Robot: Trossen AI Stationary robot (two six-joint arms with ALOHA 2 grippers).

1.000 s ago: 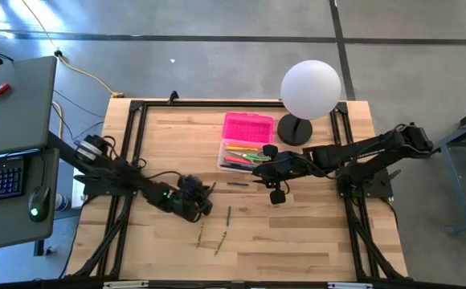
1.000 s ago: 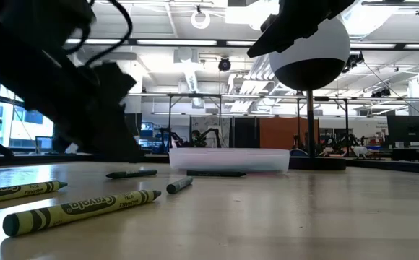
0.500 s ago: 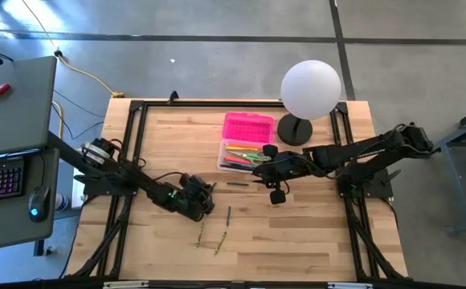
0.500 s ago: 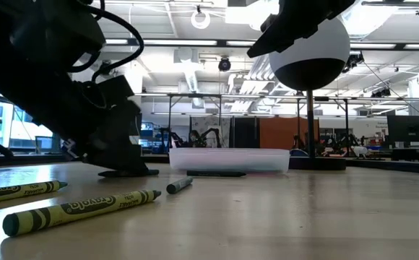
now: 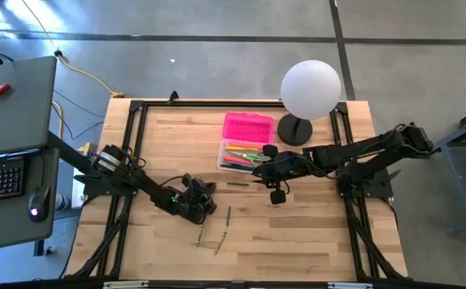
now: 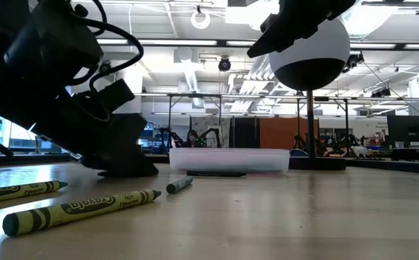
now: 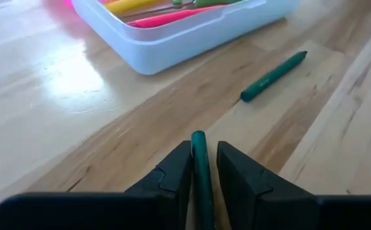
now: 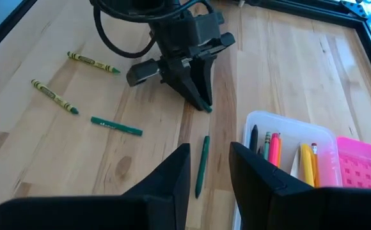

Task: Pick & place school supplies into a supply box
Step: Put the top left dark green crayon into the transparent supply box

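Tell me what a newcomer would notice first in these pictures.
The bright pink lid stands out at the table's far side, beside the clear supply box of colourful pens and pencils. Just right of it stands a white globe lamp. Nearer the middle, the left gripper is down at the tabletop with a dark green crayon between its fingers, while the right gripper hovers by the box.

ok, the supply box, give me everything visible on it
The supply box is a small rectangular tray of translucent clear plastic with rounded corners, open, resting flat on the wooden table. Its bright pink textured lid lies open on the far side, next to the lamp base. Inside lie yellow, orange, red and dark pens and pencils. The right claw hovers at its near right corner; no contact is visible.
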